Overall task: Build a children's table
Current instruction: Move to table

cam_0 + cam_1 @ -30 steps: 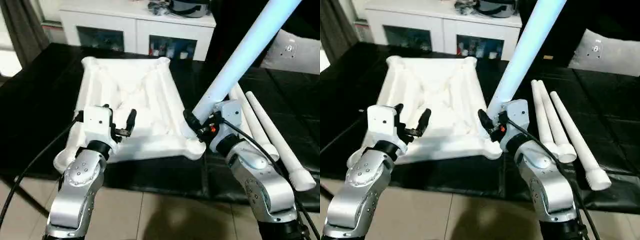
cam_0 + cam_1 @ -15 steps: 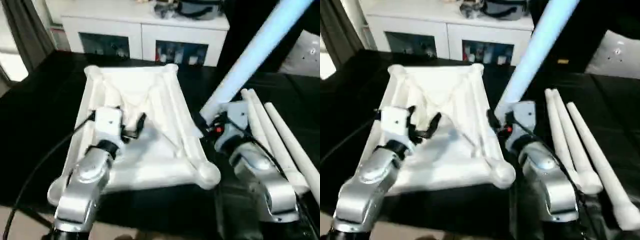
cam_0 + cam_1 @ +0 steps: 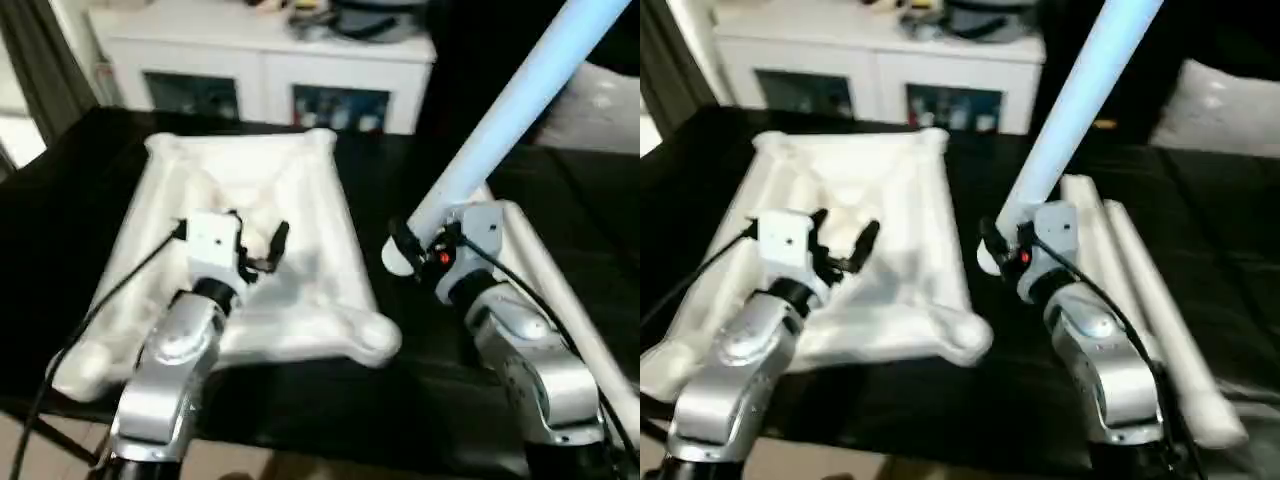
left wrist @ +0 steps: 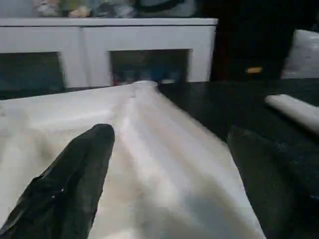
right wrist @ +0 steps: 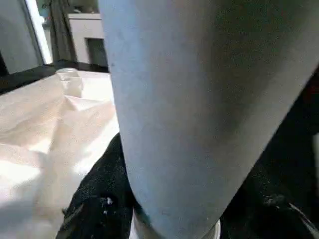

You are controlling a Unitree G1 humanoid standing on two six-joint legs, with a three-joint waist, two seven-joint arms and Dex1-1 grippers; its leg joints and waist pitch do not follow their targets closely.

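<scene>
Right pincer (image 3: 405, 250) clamped on a tilted table leg (image 3: 505, 110), just beside the table top (image 3: 300, 200). Left pincer (image 3: 258, 245) spread wide, empty, hovering over that upturned top.

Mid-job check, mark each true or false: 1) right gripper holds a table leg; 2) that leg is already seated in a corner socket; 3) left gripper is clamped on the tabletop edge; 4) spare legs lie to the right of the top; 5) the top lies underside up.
1) True. The right gripper is shut on a long tapered white tube leg, which slants up and away.
2) False. The held leg's thick end hangs over the black mat, beside the white ribbed plastic tabletop and clear of its near right corner socket.
3) False. The left gripper is open above the tabletop, with nothing between its fingers.
4) True. Spare white tube legs lie on the mat, right of the top.
5) True. Its ribs face up.
</scene>
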